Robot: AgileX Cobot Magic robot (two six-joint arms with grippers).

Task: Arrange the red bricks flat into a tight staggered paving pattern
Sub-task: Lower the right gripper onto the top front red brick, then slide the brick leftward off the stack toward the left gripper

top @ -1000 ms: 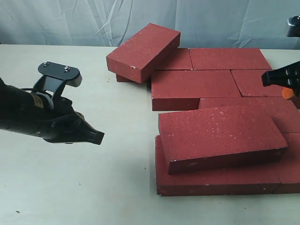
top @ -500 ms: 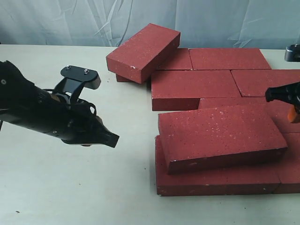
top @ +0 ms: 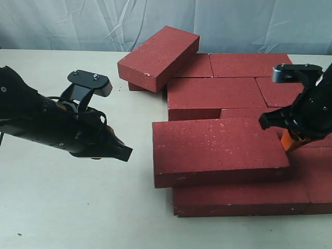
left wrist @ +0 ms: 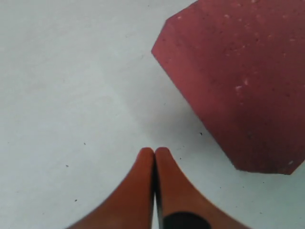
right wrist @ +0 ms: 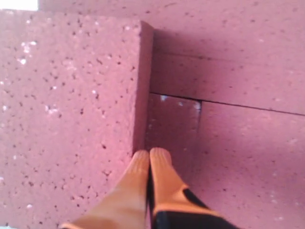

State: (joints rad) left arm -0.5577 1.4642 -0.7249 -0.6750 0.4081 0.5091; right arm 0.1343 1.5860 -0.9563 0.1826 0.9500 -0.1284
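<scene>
Pale surface (top: 78, 207), red bricks (top: 218, 93) laid flat, top brick (top: 220, 150) end-on against right jaws, pressed together, left jaws likewise pressed together, brick corner ahead of them.

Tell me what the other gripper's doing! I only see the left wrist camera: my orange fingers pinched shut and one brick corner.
Observer: The right gripper is shut too, tips at the right end of the top brick.
Operator: Top brick? On top of what?
Observer: It lies on flat bricks and overhangs their left edge.
Operator: Any other messy ones?
Observer: One back brick leans tilted on its neighbours.
</scene>
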